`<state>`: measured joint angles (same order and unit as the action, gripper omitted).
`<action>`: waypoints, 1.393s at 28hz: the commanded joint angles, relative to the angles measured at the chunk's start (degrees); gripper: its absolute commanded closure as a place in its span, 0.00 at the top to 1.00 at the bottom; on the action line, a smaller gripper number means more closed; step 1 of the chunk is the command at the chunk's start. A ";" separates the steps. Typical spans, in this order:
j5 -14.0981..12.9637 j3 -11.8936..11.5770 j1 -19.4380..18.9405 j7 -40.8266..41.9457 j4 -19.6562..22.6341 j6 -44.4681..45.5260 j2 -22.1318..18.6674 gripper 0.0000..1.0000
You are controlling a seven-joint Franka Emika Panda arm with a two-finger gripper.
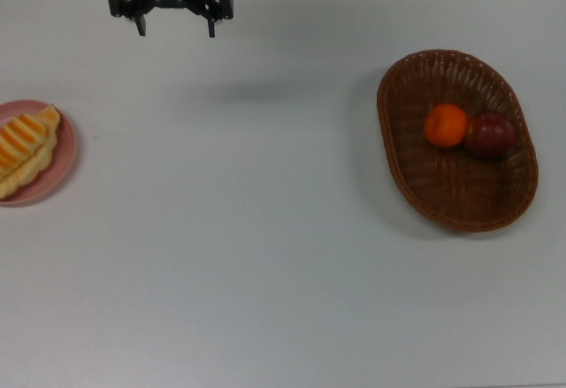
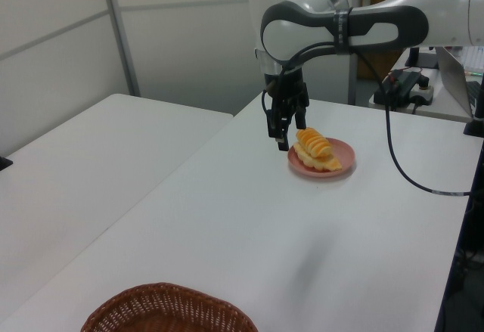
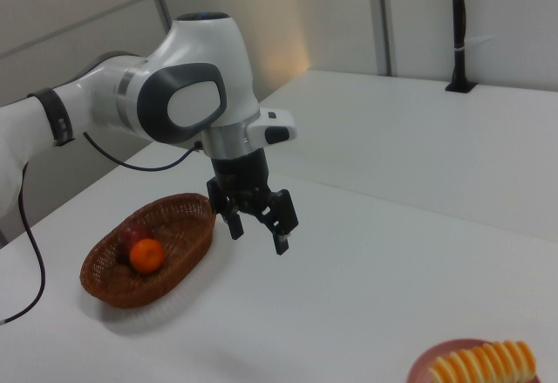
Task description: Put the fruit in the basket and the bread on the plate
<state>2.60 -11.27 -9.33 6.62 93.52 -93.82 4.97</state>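
Claw point(image 1: 175, 27) open, empty, high above counter point(image 1: 265, 229).
2 breads point(image 1: 25, 153) on plate point(image 1: 64, 169), toward top view's left of claw.
2 fruits point(image 1: 446, 125) in basket point(image 1: 416, 185), far toward top view's right.
Judgement: nothing left to grasp.

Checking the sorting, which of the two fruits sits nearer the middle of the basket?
The orange mandarin; the dark red fruit touches it but lies closer to the basket rim.

Plain white rectangular table point(image 1: 265, 229) bearing two items, well apart: a round pink plate point(image 1: 62, 154) at the top view's left, an oval dark-brown wicker basket point(image 1: 416, 185) at the top view's right.
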 commanded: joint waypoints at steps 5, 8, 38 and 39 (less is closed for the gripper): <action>-1.01 -0.42 0.19 1.38 -1.32 0.83 0.31 1.00; -1.01 -0.42 0.19 1.21 -1.32 1.01 0.31 1.00; -1.10 -1.04 0.72 1.47 -2.20 1.18 0.22 1.00; -1.10 -1.04 0.72 1.47 -2.20 1.10 0.22 1.00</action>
<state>2.60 -12.04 -8.89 6.62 92.36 -93.82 5.02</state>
